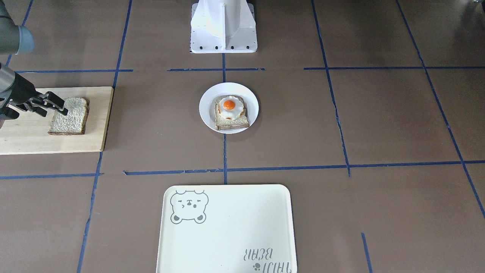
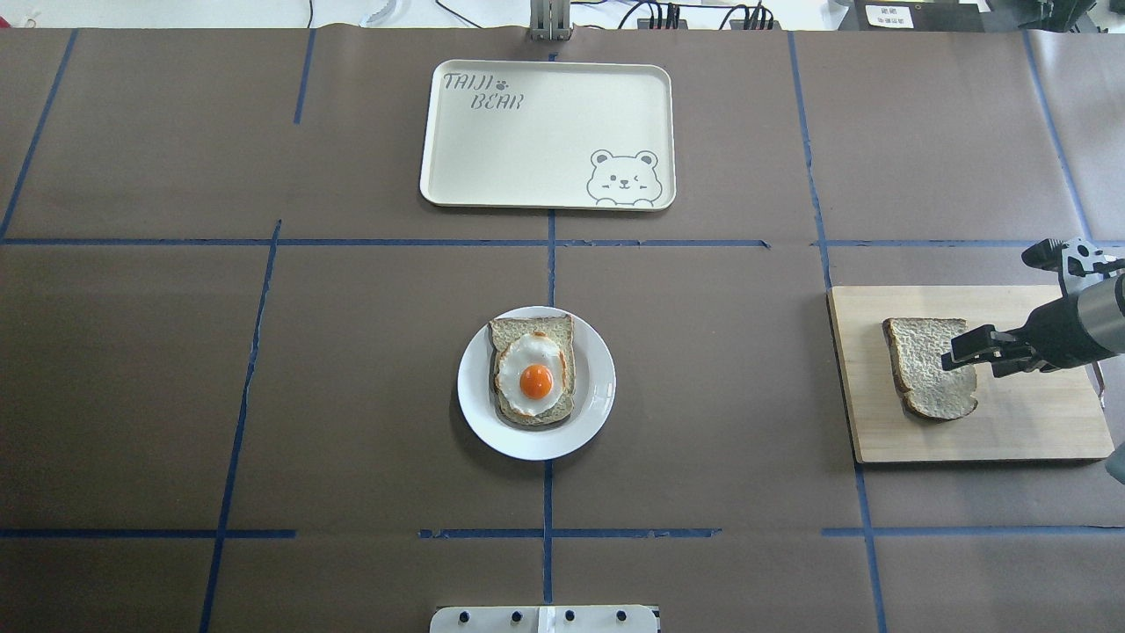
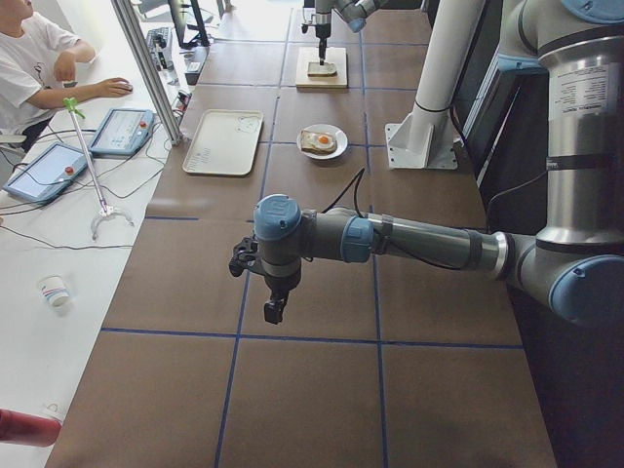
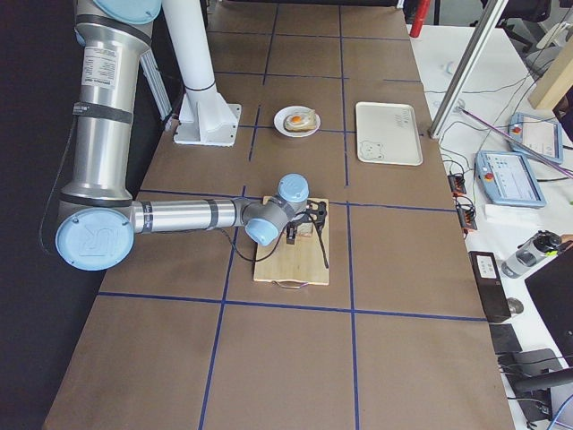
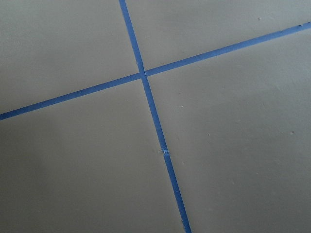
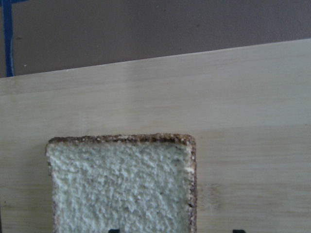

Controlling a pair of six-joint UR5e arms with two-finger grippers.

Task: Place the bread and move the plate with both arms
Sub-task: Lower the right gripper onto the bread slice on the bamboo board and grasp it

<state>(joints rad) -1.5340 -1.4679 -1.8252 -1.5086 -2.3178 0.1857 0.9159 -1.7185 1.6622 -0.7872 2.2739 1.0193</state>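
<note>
The plain bread slice point(image 2: 923, 374) lies flat on a wooden cutting board point(image 2: 1037, 431) at the right; it also shows in the front view point(image 1: 70, 117) and the right wrist view point(image 6: 121, 184). My right gripper point(image 2: 958, 353) hovers just over the slice's edge, open and empty, its two fingertips apart at the bottom of the wrist view. The small white plate point(image 2: 598, 387) sits mid-table and holds a slice with a fried egg point(image 2: 534, 378). My left gripper point(image 3: 274, 310) hangs over bare table far from the plate. I cannot tell whether it is open or shut.
A cream rectangular tray point(image 2: 527, 167) with a bear drawing lies beyond the plate. The white pedestal point(image 1: 223, 26) stands on the robot's side. Blue tape lines cross the brown table; the left wrist view shows only a tape cross point(image 5: 142, 74).
</note>
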